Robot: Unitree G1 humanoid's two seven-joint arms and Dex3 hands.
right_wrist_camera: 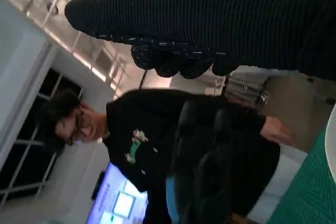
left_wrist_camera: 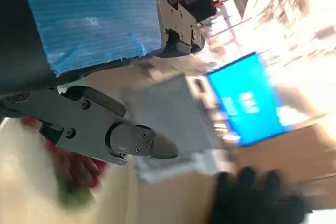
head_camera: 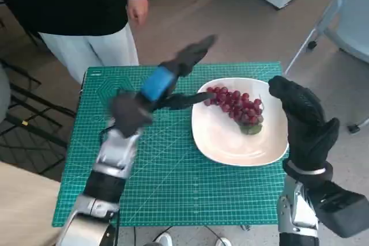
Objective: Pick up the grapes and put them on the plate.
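Head view: grapes (head_camera: 237, 104) lie on plate (head_camera: 239, 122), long axis slanting across it. Left hand (head_camera: 173, 82) spread, empty, fingertip nearest; right hand (head_camera: 302, 116) empty alongside.

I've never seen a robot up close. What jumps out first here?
A bunch of dark red grapes lies on the white oval plate, on a green cutting mat. The blue-taped black left hand hovers beside the grapes, fingers spread; the black-gloved right hand is raised at the plate's other side.

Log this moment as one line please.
grapes: on plate | left hand: open, beside grapes | right hand: raised, empty
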